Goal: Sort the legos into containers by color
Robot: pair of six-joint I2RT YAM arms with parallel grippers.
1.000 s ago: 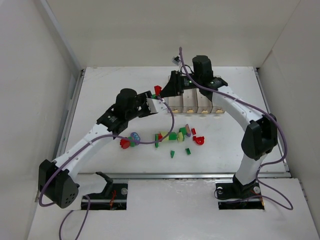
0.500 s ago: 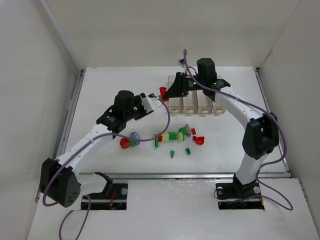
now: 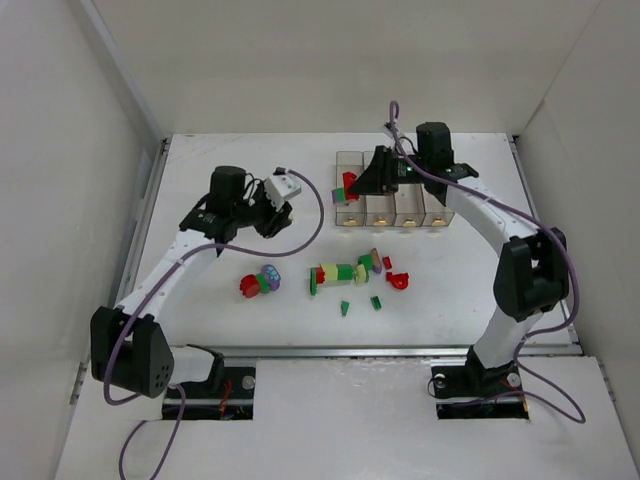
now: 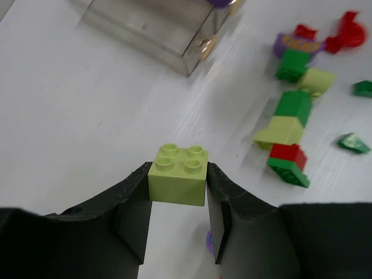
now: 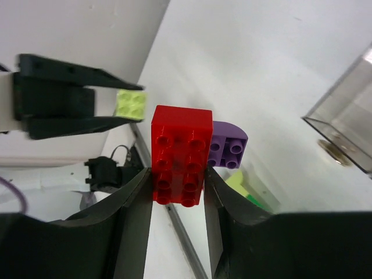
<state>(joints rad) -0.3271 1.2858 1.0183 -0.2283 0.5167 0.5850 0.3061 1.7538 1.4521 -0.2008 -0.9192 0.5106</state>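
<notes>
Now the left gripper (image 4: 178, 172) has its fingers clenched on a pale yellow-green brick (image 4: 177, 185), studs up, one pad flat against each side. The right gripper (image 5: 177, 174) is grasping a red brick (image 5: 180, 152) by its long sides, with a purple piece (image 5: 228, 145) stuck to the edge that faces the containers (image 3: 381, 216). A second ago both grippers were close together just off the left end of the containers. Since then the left gripper has moved only a little and sits just to the left of them, raised off the table (image 3: 220, 320). The right gripper has shifted right, and its red-and-purple load now hangs at the leftmost bin's outer end; whether it is over the bin or just beside it cannot be told. Loose legos (image 3: 350, 272) lie on the near side of the containers, placed as before, with a red, green and purple clump (image 3: 260, 283) further left.
</notes>
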